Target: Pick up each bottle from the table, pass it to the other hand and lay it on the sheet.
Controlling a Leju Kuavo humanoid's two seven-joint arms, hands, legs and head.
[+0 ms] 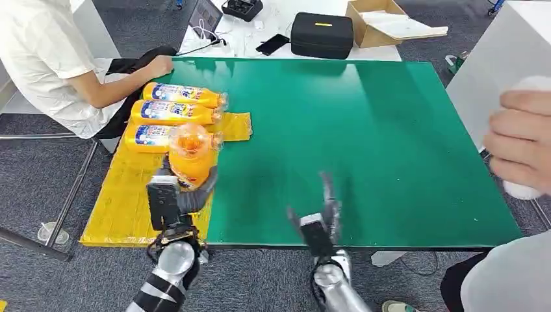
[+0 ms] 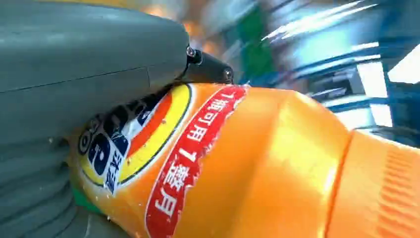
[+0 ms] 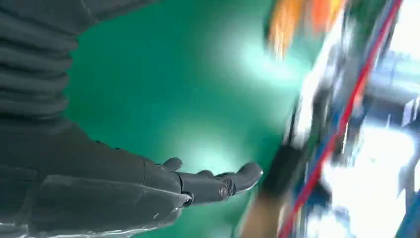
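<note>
A: What was the biggest thing there?

B: The green table [image 1: 364,143]. A yellow sheet [image 1: 123,201] lay over its left end, hanging past the edge.

A: And beyond the table?

B: A person in a white shirt [image 1: 45,58] sat at the far left corner, one hand resting at the table's edge. Another person's hand [image 1: 520,140] came in at the right, holding something white. A black case [image 1: 321,34] and an open cardboard box [image 1: 377,23] stood on the white surface behind.

A: Where were the bottles?

B: Three orange bottles [image 1: 172,114] lay side by side on the far part of the sheet, caps pointing right. The fourth bottle [image 1: 190,153] was off the table, over the sheet's right edge, near the closest lying bottle.

A: Who held it?

B: The left robot hand [image 1: 175,195], fingers wrapped around its labelled body [image 2: 237,163].

A: And the other?

B: The right robot hand [image 1: 321,218] hung above the bare green near the front edge, fingers [image 3: 223,181] spread, holding nothing, well apart from the bottle.
</note>
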